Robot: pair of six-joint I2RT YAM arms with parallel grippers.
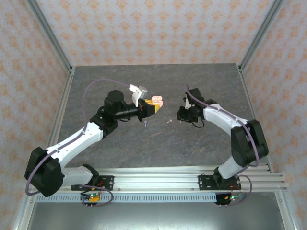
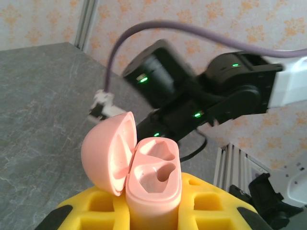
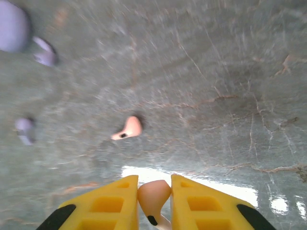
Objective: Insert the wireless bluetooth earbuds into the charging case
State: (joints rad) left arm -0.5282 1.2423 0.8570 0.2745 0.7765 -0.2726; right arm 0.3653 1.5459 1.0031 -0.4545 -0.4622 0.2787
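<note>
Orange-patterned walls (image 1: 153, 28) are enclosing the grey table (image 1: 158, 148). The left claw (image 2: 153, 213) is clamping the charging case (image 2: 153, 179), the right claw (image 3: 154, 203) an earbud (image 3: 153, 192).

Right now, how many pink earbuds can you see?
2. One earbud is pinched in the right end effector; the other earbud lies on the table just beyond it. More could be hidden.

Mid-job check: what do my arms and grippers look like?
The left arm and right arm have white links, black joints and a purple cable each. The left gripper and right gripper have yellow fingers with square pockets.
</note>
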